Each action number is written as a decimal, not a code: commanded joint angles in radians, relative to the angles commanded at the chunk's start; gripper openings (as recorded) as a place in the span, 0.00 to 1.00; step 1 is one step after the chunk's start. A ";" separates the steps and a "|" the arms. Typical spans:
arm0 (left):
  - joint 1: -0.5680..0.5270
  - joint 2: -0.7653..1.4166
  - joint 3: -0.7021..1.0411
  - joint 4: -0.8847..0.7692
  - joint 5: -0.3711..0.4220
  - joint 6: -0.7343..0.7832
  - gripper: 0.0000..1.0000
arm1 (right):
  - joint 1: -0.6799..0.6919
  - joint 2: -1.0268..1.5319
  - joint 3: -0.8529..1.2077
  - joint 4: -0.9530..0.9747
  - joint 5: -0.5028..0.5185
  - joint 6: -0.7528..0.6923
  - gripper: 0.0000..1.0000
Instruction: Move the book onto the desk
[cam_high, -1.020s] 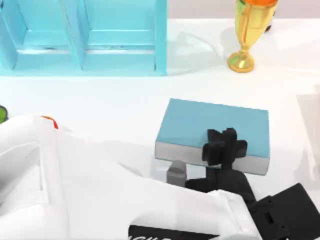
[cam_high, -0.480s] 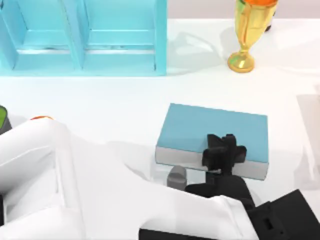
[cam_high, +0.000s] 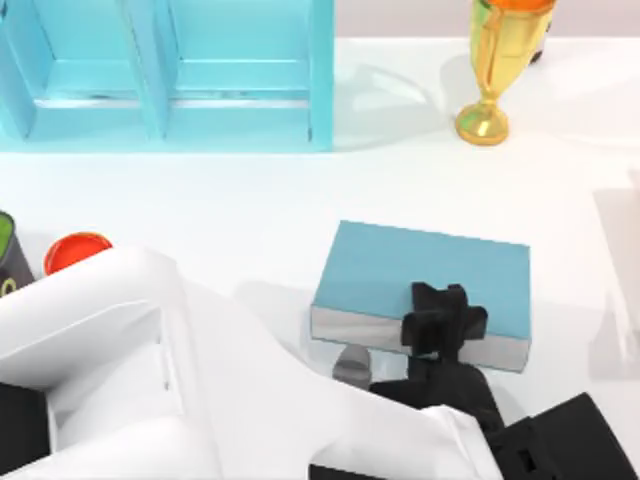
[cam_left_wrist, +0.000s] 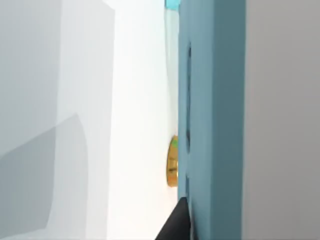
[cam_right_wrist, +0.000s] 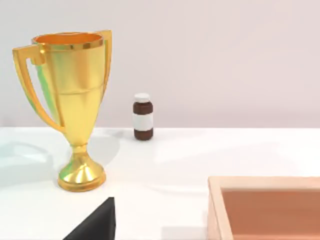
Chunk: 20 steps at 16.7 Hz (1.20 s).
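The left gripper (cam_high: 440, 318) is clamped on the near long edge of the book (cam_high: 420, 275), one finger over the teal cover and the grey page edge beneath it; the open table seen beneath the book shows it is well above the surface rather than resting, so lowering and letting go look to be what remains. Beyond the book the table lies bare, with the shelf (cam_high: 170, 80) and trophy (cam_high: 495, 60) well apart at the far edge.
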 joint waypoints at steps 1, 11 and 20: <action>0.000 0.000 0.000 0.000 0.000 0.000 0.00 | 0.000 0.000 0.000 0.000 0.000 0.000 1.00; 0.000 0.000 0.000 0.000 0.000 0.000 0.75 | 0.000 0.000 0.000 0.000 0.000 0.000 1.00; 0.000 0.000 0.000 0.000 0.000 0.000 1.00 | 0.000 0.000 0.000 0.000 0.000 0.000 1.00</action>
